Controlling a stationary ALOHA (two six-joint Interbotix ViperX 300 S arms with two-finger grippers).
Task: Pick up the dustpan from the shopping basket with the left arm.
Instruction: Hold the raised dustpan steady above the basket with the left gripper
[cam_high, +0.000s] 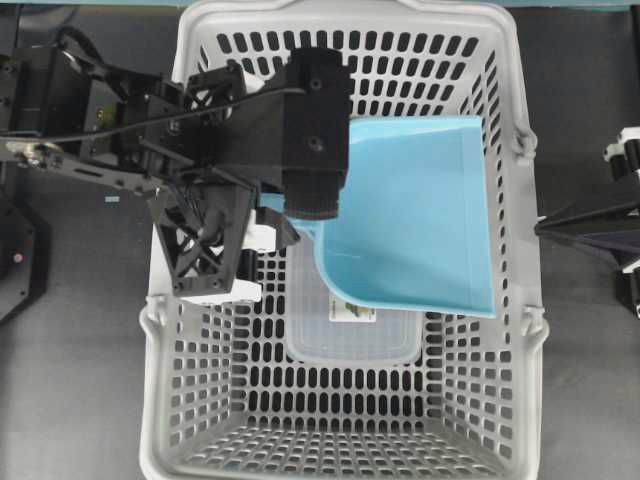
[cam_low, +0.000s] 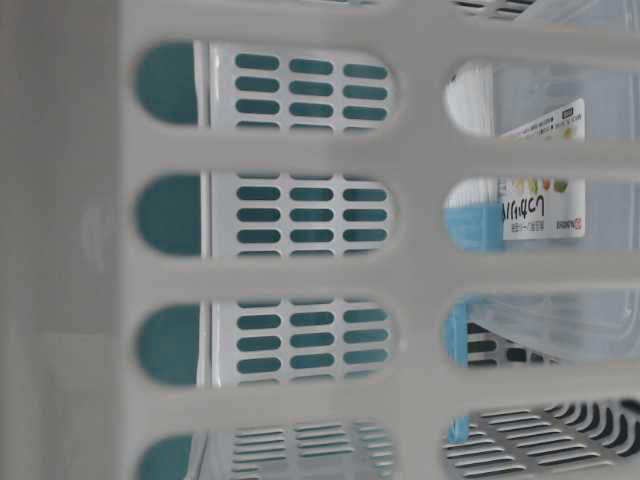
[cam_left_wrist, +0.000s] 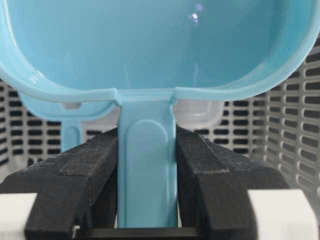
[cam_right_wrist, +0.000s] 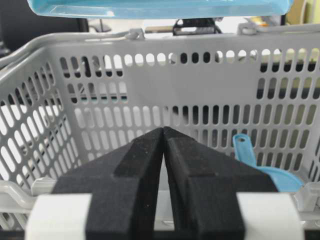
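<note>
While the left gripper (cam_left_wrist: 147, 200) is clenched on the thin handle of the dustpan (cam_high: 410, 210), its two black fingers (cam_left_wrist: 75, 180) press the handle from either side in the left wrist view. Seen from overhead, the light blue dustpan is over the shopping basket (cam_high: 345, 440), towards the right-hand wall of that view, with its wide scoop pointing away from the left arm (cam_high: 230, 130). From the right wrist view, the scoop's edge shows above the basket rim, so the dustpan appears raised clear of the basket floor. Beneath it, a clear plastic tray (cam_high: 350, 340) with a small label lies on the slotted bottom. A small light blue brush (cam_right_wrist: 260, 165) rests inside the basket. Outside the basket wall, the right gripper (cam_right_wrist: 164, 145) has its fingers pressed together, grasping nothing.
</note>
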